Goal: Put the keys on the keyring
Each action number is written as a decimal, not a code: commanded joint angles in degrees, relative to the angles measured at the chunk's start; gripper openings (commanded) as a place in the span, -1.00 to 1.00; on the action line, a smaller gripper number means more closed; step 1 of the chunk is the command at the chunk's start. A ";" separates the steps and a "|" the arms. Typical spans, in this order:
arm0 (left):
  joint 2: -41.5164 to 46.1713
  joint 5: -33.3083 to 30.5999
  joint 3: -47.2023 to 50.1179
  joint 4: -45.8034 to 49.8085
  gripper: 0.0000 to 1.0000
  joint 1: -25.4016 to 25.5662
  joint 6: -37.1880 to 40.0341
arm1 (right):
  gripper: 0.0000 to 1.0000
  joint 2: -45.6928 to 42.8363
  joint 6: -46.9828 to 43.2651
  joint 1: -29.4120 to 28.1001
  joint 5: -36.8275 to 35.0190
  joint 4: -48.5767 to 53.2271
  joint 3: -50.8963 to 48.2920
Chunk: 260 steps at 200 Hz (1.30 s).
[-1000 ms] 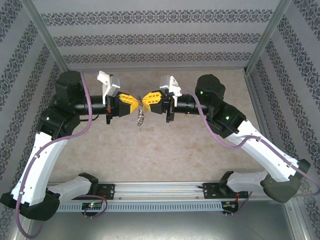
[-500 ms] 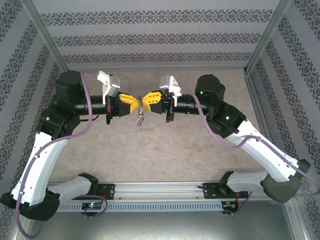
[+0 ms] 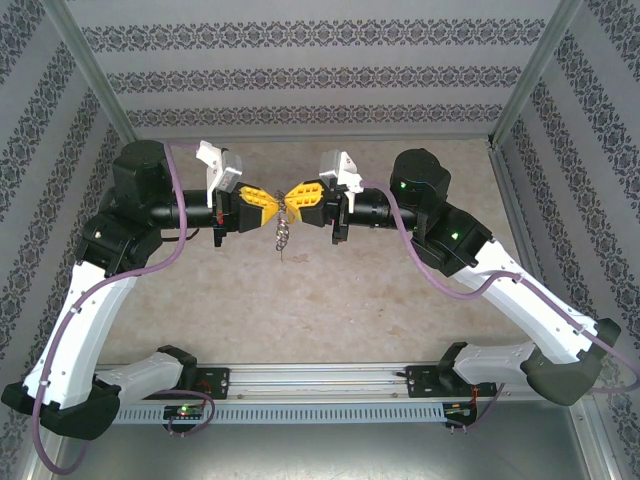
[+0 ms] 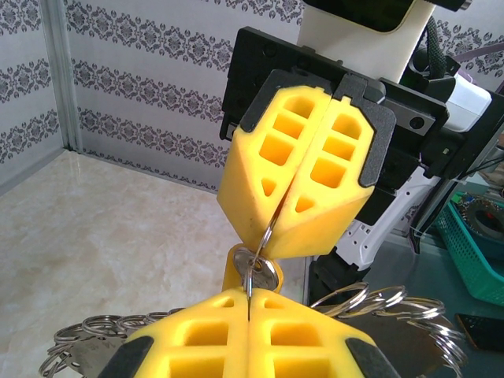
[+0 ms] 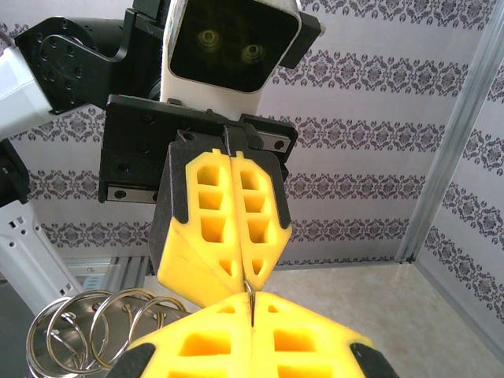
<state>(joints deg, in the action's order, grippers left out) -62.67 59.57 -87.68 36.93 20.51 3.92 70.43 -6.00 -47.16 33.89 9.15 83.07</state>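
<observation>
Both grippers meet tip to tip above the back middle of the table. My left gripper (image 3: 275, 204) and right gripper (image 3: 291, 201) are each shut on the thin silvery keyring (image 4: 268, 234), which spans the short gap between them. In the left wrist view a round key head (image 4: 264, 273) is threaded on that ring, between my left gripper (image 4: 249, 305) below and the right gripper (image 4: 276, 230) above. A yellow tag (image 4: 229, 273) sits behind the key. From above, metal rings (image 3: 282, 236) hang as a short string under the fingertips. In the right wrist view, a sliver of ring (image 5: 250, 294) shows between the tips.
Split rings (image 4: 382, 303) (image 5: 83, 324) fan out beside the fingers. A green basket (image 4: 475, 236) sits off to the right. Patterned walls and metal posts (image 3: 92, 75) enclose the beige table (image 3: 300, 300).
</observation>
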 commanded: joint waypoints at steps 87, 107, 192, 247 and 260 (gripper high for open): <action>0.24 2.17 -2.20 -1.21 -1.00 -0.41 1.63 | -1.00 -0.54 -1.08 -0.66 -1.59 -0.80 -0.53; 0.27 2.31 -2.07 -1.20 -1.00 -0.39 1.61 | -1.00 -0.65 -1.15 -0.66 -2.11 -0.80 -0.54; 0.28 2.48 -2.39 -1.16 -1.00 -0.47 1.44 | -1.00 -0.29 -0.97 -0.66 -1.40 0.58 0.01; 0.29 2.13 -2.24 -0.54 -1.00 -0.40 2.04 | -1.00 -1.71 -0.47 -0.68 0.68 -0.37 -0.95; 0.27 2.13 -2.24 -0.65 -1.00 -0.47 2.05 | -1.00 -1.87 -0.34 -0.71 0.93 -0.45 -1.06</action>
<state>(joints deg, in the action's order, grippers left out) -62.74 59.99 -88.16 36.93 20.51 4.34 70.26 -6.39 -47.16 32.80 10.02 82.96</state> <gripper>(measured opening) 0.043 0.064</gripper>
